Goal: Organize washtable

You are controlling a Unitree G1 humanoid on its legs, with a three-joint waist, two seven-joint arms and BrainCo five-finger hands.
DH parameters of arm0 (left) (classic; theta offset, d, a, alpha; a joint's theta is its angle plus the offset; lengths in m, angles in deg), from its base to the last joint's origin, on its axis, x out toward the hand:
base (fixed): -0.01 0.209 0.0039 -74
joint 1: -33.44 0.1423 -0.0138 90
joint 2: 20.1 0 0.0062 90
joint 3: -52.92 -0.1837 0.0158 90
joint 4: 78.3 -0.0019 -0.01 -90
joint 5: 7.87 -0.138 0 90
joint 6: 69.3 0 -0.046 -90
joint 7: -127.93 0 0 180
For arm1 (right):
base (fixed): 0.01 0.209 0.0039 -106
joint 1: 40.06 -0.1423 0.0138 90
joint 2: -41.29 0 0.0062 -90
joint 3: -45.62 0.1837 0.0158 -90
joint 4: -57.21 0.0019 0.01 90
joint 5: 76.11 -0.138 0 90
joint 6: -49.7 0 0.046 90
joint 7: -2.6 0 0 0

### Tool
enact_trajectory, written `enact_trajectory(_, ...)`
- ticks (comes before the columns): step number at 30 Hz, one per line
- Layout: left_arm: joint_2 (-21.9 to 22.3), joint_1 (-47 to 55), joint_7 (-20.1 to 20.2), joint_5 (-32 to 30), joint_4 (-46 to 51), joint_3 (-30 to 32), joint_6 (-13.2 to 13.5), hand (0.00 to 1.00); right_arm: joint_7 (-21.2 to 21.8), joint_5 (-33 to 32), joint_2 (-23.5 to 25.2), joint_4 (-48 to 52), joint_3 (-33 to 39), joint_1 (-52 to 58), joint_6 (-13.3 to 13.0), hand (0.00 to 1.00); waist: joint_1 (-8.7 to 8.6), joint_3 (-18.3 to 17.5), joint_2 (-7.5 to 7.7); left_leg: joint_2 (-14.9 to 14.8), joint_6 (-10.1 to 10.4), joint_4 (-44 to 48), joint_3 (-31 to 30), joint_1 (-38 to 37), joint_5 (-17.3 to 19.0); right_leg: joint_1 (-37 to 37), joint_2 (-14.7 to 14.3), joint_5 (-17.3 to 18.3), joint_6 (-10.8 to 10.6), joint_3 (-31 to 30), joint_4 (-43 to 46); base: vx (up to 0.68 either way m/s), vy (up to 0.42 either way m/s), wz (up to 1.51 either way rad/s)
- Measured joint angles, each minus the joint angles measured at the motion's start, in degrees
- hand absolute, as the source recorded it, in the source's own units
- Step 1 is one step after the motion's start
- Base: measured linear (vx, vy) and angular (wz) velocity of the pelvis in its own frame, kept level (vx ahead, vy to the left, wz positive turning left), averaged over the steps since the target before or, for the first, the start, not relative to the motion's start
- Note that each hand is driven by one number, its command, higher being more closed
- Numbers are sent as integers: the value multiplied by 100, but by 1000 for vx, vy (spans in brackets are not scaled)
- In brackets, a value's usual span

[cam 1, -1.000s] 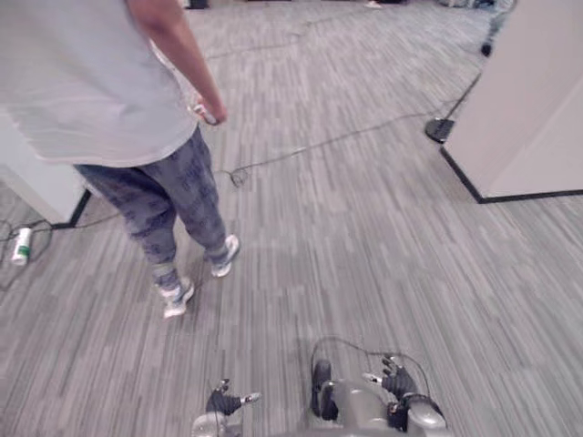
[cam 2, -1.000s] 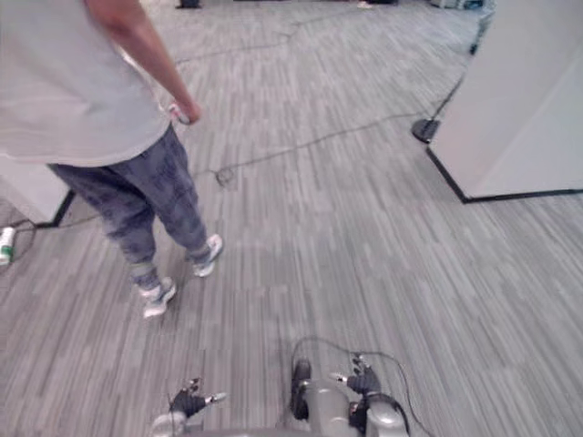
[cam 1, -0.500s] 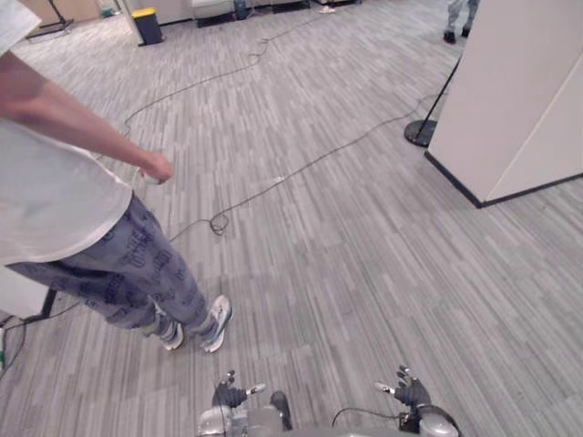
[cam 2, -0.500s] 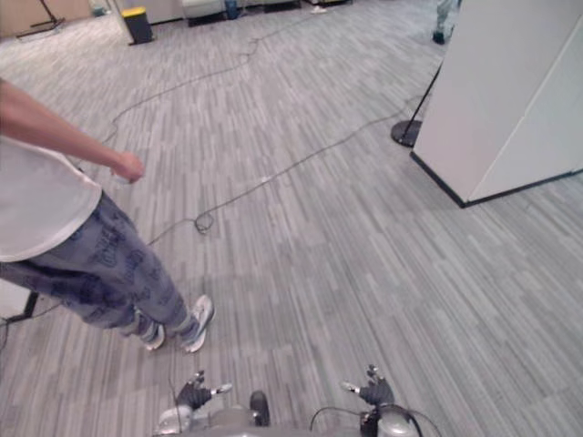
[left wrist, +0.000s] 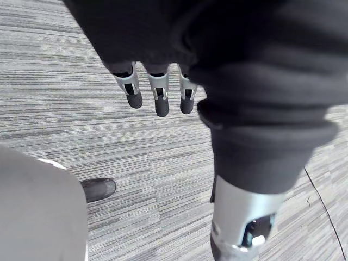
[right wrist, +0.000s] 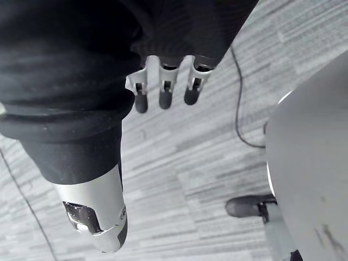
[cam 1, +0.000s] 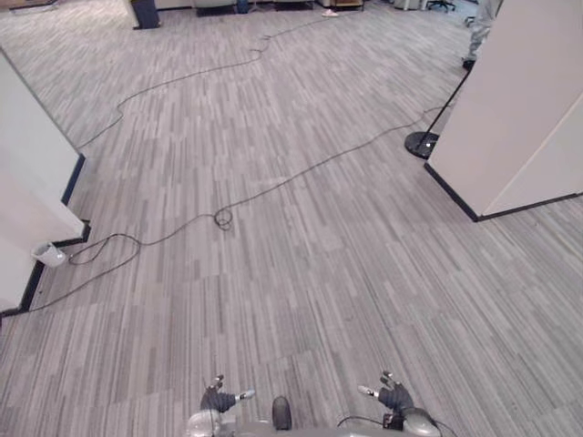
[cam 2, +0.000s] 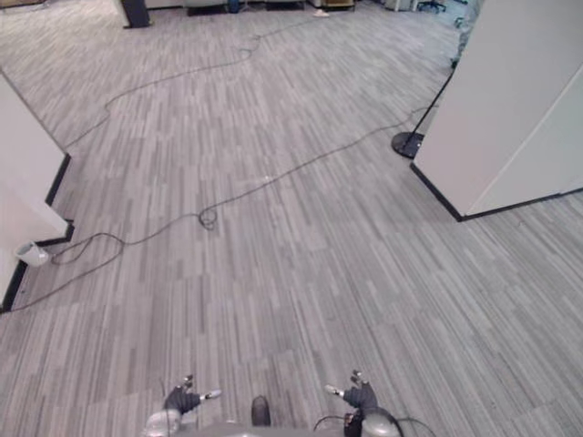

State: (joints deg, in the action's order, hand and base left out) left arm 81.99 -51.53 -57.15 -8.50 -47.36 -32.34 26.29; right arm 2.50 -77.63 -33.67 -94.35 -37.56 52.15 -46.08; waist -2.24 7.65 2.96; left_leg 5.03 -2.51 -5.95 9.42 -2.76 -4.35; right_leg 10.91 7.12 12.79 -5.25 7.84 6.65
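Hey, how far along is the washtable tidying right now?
Nothing here shows progress: the head views look down on grey carpet with a long cable and white partition walls. Left hand and right hand hang open, holding nothing. The washtable's condition can't be judged.
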Motion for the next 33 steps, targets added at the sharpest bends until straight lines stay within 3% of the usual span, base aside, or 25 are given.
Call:
enact_trajectory(8,-70,-89,11,1,-84,-37,12,0,-98,-70,80,-159,446,-28,7,0,17,27,94,123,-148,0,37,-14,9,105,107,-101,-89,151,-100,94,-27,4)
enact_trajectory(11,-97,-134,11,0,-118,-64,16,0,-109,-66,68,-242,628,-56,14,0,112,33,78,102,-190,0,171,15,230,24,127,-127,-119,149,-36,42,-55,-26)
enact_trajectory(14,-70,-160,10,1,-122,-234,11,0,-103,-69,21,-121,693,-54,13,0,118,64,-115,-55,-198,2,280,77,360,-669,145,-119,-133,185,1183,26,-6,-25)
enact_trajectory(16,-120,-171,17,1,-117,-305,12,0,-98,-67,14,5,687,-23,7,0,100,107,-52,-72,-260,3,239,-121,428,-1094,223,-154,-89,252,2310,118,41,1)
enact_trajectory(17,-158,-196,16,-5,-133,-317,-3,0,-98,-68,46,12,691,-18,-3,0,70,128,-63,-94,-285,36,181,-211,484,-1415,277,135,115,303,2834,246,56,4)
enact_trajectory(18,-172,-211,15,-5,-157,-339,-10,0,-91,-68,45,9,640,-32,2,0,80,107,-25,-165,-272,43,168,-269,545,-1675,230,407,192,371,2952,213,45,3)
enact_trajectory(21,-201,-297,13,-6,-267,-406,-17,0,-94,-70,4,27,606,-85,-8,0,58,145,-110,-453,-176,46,138,-450,679,-2247,-111,492,261,604,2608,249,26,3)
enact_trajectory(23,-206,-288,11,-13,-294,-406,-18,0,-97,-69,-16,124,536,-81,-21,0,-6,151,-127,-601,-20,49,101,-610,786,-2501,-330,240,197,599,1955,279,-16,23)
enact_trajectory(24,-194,-315,13,-25,-342,-407,-18,0,-103,-70,-23,150,547,-57,-21,0,-13,140,-87,-593,106,51,7,-693,867,-2576,-364,-186,157,474,1308,269,-51,37)
enact_trajectory(26,-143,-316,12,-37,-348,-400,-20,0,-99,-72,-36,171,577,-45,-20,0,-27,131,-72,-556,317,58,-189,-874,1043,-2711,-321,-546,229,187,1051,453,-121,59)
enact_trajectory(29,-120,-274,12,-127,-336,-212,-17,0,-88,-64,-43,179,624,-33,8,0,-20,64,11,-619,567,868,-470,-839,1703,-2678,-200,-858,475,194,1331,526,-216,70)
enact_trajectory(31,-34,-260,19,-135,-295,-11,3,0,-89,-65,-110,168,739,-49,4,0,10,29,-139,-969,900,2999,-433,97,2014,-2443,-281,-479,567,457,1456,467,-273,52)
enact_trajectory(32,29,-267,18,-129,-247,71,5,0,-93,-65,-131,180,739,-61,9,0,25,81,-234,-1131,943,3729,-371,421,2034,-2306,-372,-434,619,477,1386,461,-261,15)
enact_trajectory(33,164,-271,9,-116,-176,278,20,0,-95,-76,-203,175,745,-64,15,0,84,166,-404,-1527,918,4881,-93,835,2050,-1953,-584,-387,686,533,1189,491,-199,-12)
